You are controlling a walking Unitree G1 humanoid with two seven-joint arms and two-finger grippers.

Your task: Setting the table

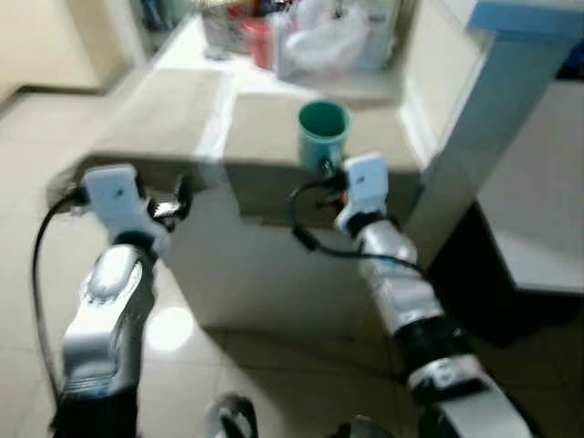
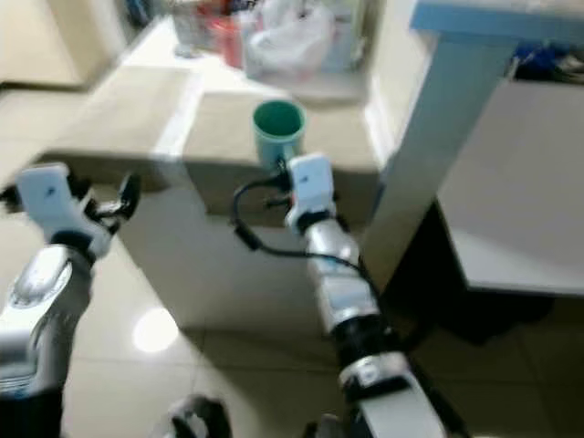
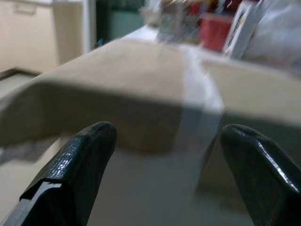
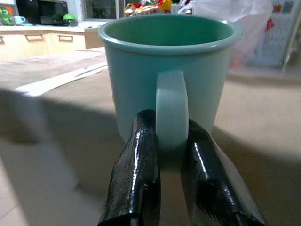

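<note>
Upright, the teal mug (image 4: 167,70) is held in the air near the beige surface's (image 1: 265,128) front edge, its handle clamped by the right pincer (image 4: 171,141). At nine o'clock from it, the left pincer (image 3: 169,160) hangs spread apart before the edge.

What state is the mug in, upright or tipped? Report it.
Upright. The teal mug is held mouth-up in the air, and the right gripper pinches its handle.
</note>
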